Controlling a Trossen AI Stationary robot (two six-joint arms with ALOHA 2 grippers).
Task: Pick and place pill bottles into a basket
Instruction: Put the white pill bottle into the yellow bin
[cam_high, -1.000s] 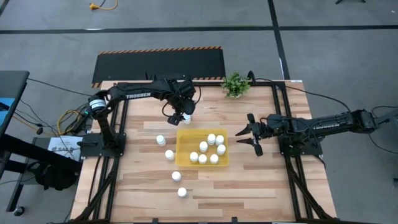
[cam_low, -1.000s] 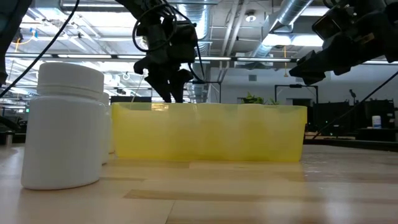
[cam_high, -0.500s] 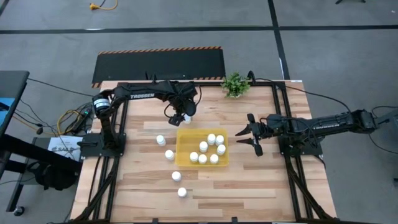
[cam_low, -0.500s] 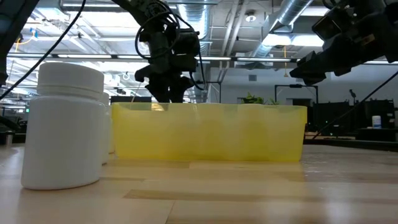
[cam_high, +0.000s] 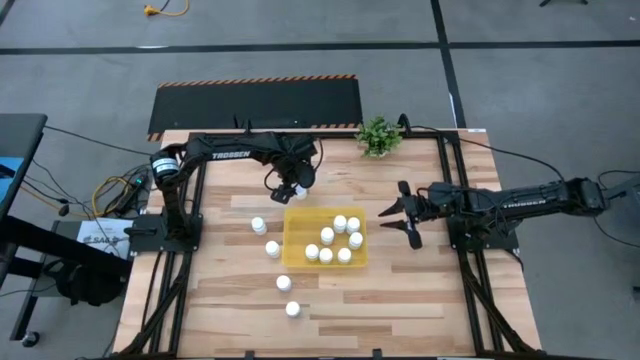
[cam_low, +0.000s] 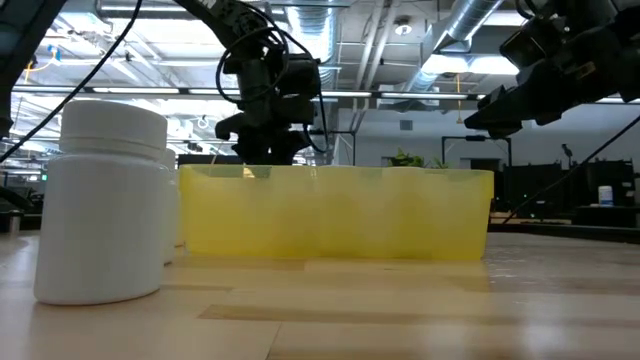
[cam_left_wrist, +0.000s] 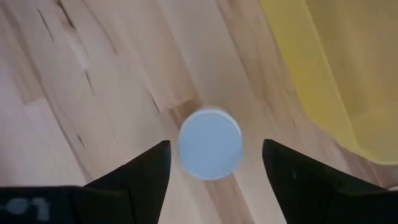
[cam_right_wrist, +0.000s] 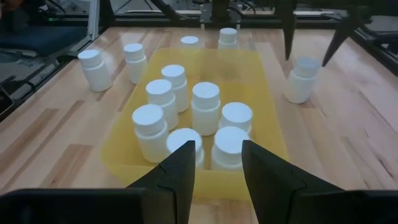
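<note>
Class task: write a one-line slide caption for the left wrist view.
Open left gripper straddling an upright pill bottle on the wooden table, beside the yellow basket.

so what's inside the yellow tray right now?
Seven white pill bottles stand upright in the yellow tray, bunched toward the right arm's end. In the low view the tray wall hides them.

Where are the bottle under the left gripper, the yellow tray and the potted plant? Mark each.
bottle (cam_left_wrist: 209, 143), left wrist view, cap top.
yellow tray (cam_low: 335, 212), low view, near wall.
potted plant (cam_high: 378, 135), high view, leaves.
</note>
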